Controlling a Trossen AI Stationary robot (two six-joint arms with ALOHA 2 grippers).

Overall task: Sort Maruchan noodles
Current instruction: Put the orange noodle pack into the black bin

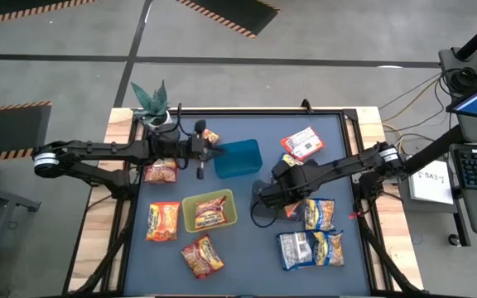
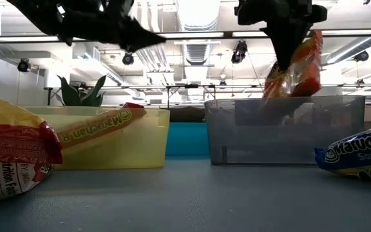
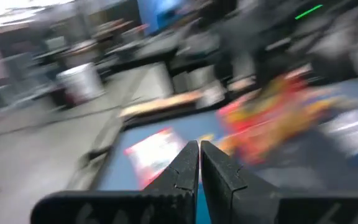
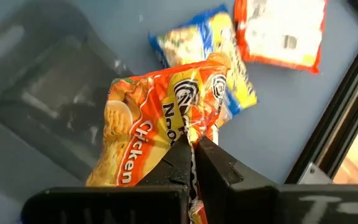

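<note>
Orange Maruchan chicken packet hangs pinched, lifted | one packet in yellow-green tray | blue-and-yellow packets flat on table | red-white packet apart

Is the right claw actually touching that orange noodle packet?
Touching. In the right wrist view the right gripper pinches the crinkled edge of the orange noodle packet; the low view shows the packet hanging from it.
</note>
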